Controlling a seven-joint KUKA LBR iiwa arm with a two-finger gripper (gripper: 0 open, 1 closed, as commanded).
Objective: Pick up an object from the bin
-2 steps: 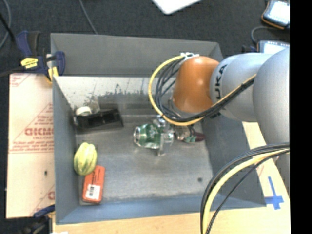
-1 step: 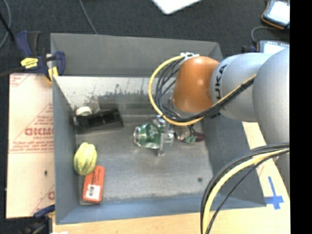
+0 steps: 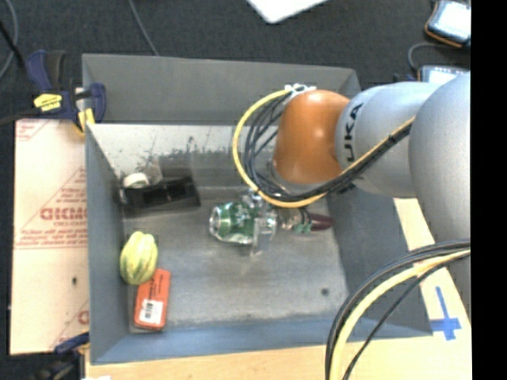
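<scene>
Grey metal bin [image 3: 301, 291], its floor scuffed, lies under the gripper [image 3: 260, 224], which hangs low near the middle beneath the arm's orange cover [image 3: 305, 137]. Whether the gripper is released or clenched cannot be told. Just beside it, on the view's left, lies a crumpled green and silver thing [image 3: 230, 222]. Farther left of the gripper sit a black tape dispenser [image 3: 158, 192], a yellow-green gourd [image 3: 139, 257] and a flat orange pack [image 3: 152, 299]; a dark red piece [image 3: 319, 222] lies just right of it
</scene>
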